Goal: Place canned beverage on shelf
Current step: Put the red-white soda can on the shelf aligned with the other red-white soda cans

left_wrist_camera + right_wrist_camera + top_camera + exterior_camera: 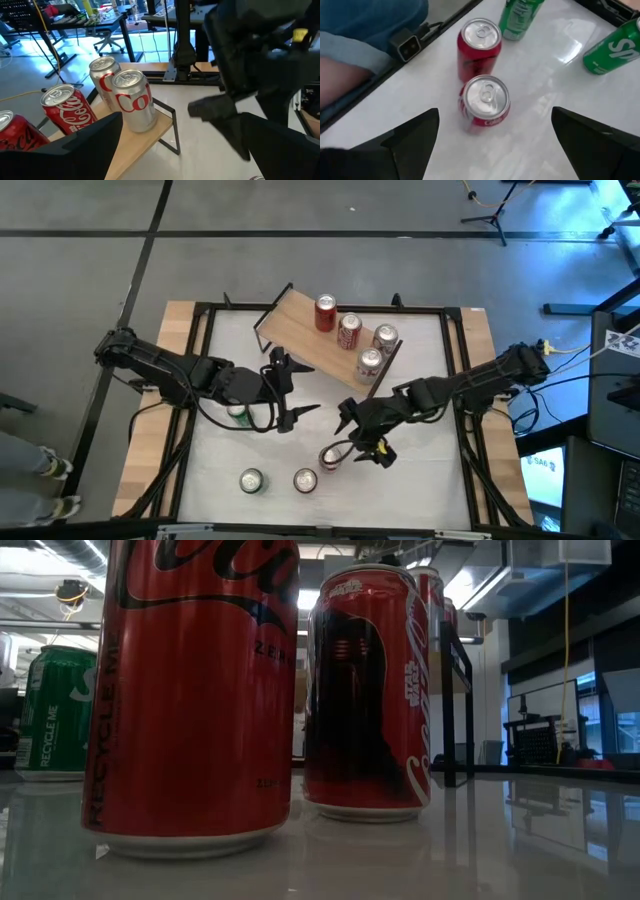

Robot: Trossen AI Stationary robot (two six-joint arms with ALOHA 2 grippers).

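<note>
From above, the shelf [320,340] lies angled at the desk's [420,480] far side carrying four cans; the open left claw [290,392] half hides a green can [238,415], and the open right claw [357,442] hovers over a red can [331,458]. The low view shows no claws. The left wrist view cuts off one shelf can.

Items you cannot fully see:

- Green can [238,414], high view: partly hidden under left arm; some lid and side shows.
- Red can [331,457], beside right gripper [362,438]: partly covered by its cable; contact cannot be told.
- Big red can [192,690], low view: top cut by picture edge; blocks most of desk behind it.
- Shelf [132,145], left wrist view: far end cut off, near part behind dark finger.
- Leftmost red can [15,132] there: cut by picture edge.
- Green can [615,47], right wrist view: cut at edge.
</note>
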